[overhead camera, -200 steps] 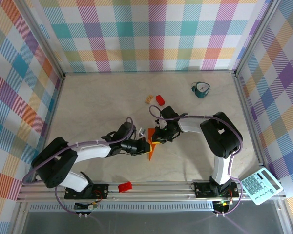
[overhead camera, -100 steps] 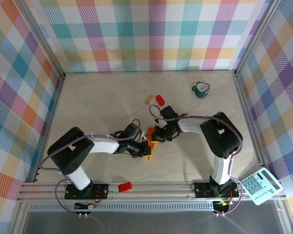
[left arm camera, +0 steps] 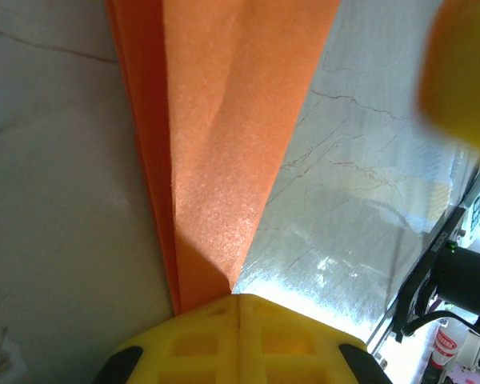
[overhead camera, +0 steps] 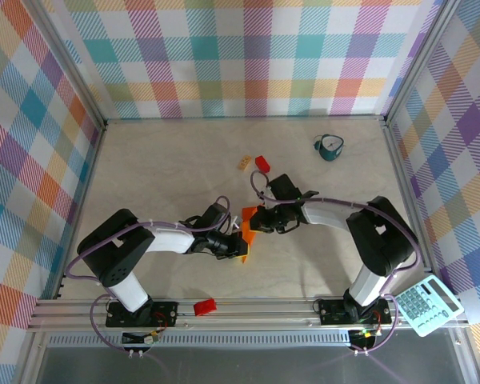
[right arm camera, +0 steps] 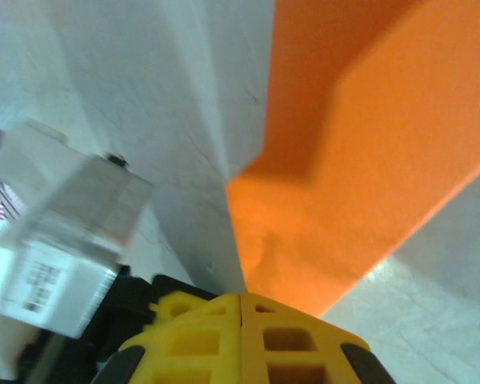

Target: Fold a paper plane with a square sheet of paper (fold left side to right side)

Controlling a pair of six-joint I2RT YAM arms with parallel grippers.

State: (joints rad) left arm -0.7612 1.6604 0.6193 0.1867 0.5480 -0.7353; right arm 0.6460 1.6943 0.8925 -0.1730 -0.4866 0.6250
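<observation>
Top view: folded orange paper (overhead camera: pixel 247 227) partly covered, shape unreadable. Left wrist: paper runs off top edge; yellow blob (left arm camera: pixel 462 72) top right too blurred to identify. Right wrist: paper cut by top and right edges; grey-white box (right arm camera: pixel 60 256) at left blurred.

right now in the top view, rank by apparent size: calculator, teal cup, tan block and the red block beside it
1. calculator, largest, though nearest the camera
2. teal cup
3. red block and tan block: both tiny, too alike to rank
</observation>
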